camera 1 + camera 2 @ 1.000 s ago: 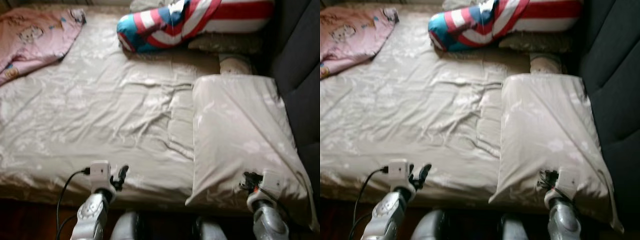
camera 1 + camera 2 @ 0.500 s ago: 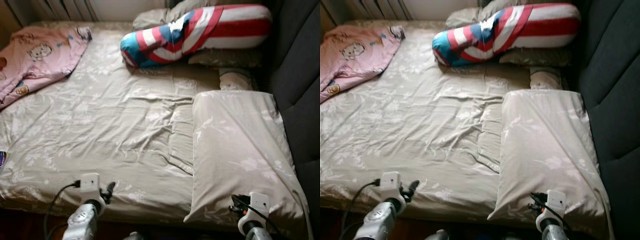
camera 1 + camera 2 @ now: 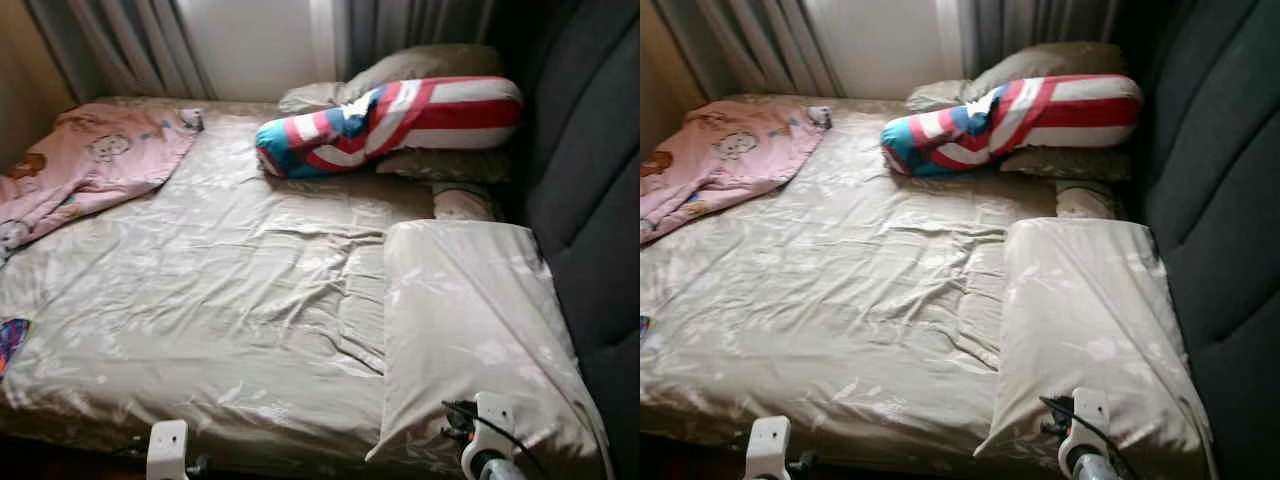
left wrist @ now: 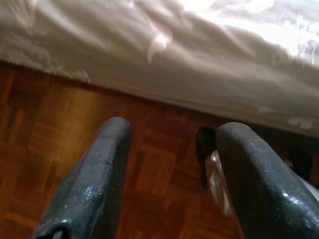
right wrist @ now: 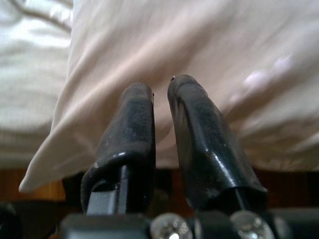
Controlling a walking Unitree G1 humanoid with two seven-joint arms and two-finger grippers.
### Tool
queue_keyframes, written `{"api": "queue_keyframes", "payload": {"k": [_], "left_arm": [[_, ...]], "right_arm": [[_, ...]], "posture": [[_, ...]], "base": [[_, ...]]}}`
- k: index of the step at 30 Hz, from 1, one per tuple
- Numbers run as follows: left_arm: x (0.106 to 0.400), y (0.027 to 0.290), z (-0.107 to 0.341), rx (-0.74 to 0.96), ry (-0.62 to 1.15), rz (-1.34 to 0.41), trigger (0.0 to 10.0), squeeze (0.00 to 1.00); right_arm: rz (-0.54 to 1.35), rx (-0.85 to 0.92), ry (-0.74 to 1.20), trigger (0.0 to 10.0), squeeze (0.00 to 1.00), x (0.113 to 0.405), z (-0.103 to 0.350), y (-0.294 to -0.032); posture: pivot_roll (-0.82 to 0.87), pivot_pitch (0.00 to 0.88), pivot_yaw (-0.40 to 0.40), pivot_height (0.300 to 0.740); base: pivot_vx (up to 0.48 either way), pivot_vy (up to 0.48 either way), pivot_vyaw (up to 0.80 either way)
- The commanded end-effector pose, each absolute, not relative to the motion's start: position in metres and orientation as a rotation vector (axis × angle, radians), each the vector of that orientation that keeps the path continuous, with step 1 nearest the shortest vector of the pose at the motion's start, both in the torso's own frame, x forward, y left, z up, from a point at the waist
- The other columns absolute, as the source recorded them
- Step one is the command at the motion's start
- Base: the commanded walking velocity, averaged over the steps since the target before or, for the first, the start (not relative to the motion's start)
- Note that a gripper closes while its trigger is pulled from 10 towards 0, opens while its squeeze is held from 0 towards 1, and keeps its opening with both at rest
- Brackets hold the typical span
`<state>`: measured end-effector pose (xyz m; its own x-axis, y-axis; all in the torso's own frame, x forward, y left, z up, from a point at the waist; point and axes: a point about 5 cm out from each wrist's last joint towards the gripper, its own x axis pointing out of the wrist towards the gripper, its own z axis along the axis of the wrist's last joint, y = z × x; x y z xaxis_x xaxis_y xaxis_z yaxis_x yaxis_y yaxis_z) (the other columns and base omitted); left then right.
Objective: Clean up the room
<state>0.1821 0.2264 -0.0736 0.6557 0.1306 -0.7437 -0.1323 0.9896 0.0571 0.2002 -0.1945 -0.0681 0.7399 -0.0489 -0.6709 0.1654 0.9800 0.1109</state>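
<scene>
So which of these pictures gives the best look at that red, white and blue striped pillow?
The left eye view: the striped pillow lies whole and sharp at the head of the bed, near the headboard. The right eye view shows it equally whole. The wrist views point at bedding and floor instead.

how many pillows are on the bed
4: a beige pillow at the near right, a striped bolster by the headboard, two grey pillows around it. More may be hidden.

Head pair overlooks the bed – wrist views close at its edge
</scene>
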Motion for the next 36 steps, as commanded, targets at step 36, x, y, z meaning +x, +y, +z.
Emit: {"api": "queue_keyframes", "payload": {"k": [36], "left_arm": [[0.183, 0.23, -0.073, 0.027, 0.842, 0.129, 10.0, 0.0]], "right_arm": [[-0.105, 0.155, 0.863, 10.0, 0.0, 0.168, -0.088, -0.185]], "posture": [[-0.03, 0.177, 0.031, 0.74]], "base": [[0.0, 0.207, 0.0]]}}
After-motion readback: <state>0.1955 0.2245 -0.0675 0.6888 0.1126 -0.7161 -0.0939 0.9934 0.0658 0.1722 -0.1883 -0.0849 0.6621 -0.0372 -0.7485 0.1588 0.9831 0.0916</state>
